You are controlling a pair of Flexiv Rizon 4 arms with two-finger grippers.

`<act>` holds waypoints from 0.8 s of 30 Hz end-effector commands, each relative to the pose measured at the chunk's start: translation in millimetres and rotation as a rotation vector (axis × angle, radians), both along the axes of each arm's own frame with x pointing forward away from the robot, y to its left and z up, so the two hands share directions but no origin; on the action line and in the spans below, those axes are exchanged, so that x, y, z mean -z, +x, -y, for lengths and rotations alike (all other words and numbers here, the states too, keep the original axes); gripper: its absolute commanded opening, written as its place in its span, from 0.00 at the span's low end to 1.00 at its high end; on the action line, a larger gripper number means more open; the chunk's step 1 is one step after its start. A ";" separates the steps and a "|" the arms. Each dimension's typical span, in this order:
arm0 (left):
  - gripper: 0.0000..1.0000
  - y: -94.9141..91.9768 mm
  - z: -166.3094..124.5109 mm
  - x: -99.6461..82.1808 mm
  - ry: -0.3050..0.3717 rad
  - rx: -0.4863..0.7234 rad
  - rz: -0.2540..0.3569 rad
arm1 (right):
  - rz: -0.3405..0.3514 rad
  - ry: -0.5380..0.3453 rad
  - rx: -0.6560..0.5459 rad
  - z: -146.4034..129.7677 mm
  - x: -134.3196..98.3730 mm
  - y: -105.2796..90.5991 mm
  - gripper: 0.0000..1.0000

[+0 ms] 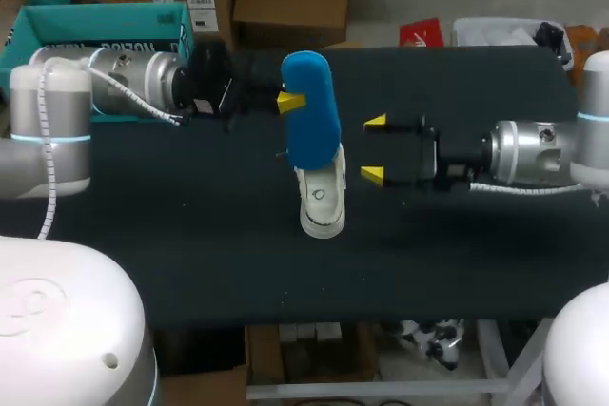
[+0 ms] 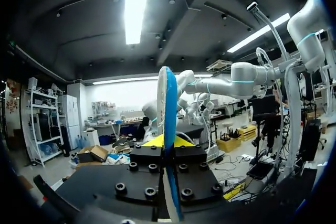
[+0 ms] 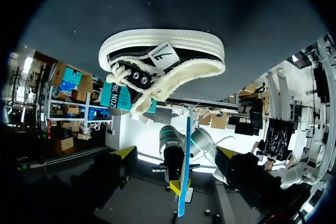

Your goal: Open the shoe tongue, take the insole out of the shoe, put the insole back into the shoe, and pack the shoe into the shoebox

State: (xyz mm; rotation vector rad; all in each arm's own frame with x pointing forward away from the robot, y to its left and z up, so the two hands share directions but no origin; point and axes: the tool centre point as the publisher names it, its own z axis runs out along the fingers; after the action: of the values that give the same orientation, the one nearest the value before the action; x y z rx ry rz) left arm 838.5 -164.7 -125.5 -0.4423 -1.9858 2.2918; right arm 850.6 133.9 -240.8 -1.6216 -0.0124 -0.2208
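Observation:
My left gripper (image 1: 290, 102) is shut on a blue insole (image 1: 311, 106) and holds it on edge above the table. In the left wrist view the insole (image 2: 168, 124) stands upright between the yellow tips of the left gripper (image 2: 166, 141). Just below and in front of the insole, a black shoe (image 1: 322, 199) with a white sole lies on the table. My right gripper (image 1: 374, 148) stands open to the right of the shoe, level with its opening, holding nothing. From the right gripper (image 3: 176, 153), the shoe (image 3: 163, 61) lies ahead and the insole (image 3: 185, 166) shows edge-on. The teal shoebox (image 1: 95, 30) sits at the back left.
The dark table (image 1: 171, 244) stretches wide on both sides of the shoe. Its front edge runs below the shoe in the head view. My left arm crosses in front of the shoebox.

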 end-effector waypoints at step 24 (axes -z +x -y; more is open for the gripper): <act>0.00 16.1 44.1 45.7 -0.018 0.053 0.078 | -0.038 0.039 -0.017 -16.1 13.8 -8.1 0.49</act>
State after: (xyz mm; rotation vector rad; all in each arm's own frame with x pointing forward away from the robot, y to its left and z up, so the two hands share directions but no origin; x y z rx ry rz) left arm 852.8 -208.3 -165.3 -0.5909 -1.9850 2.2832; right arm 842.8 150.8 -254.0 -1.5897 0.0080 -0.1766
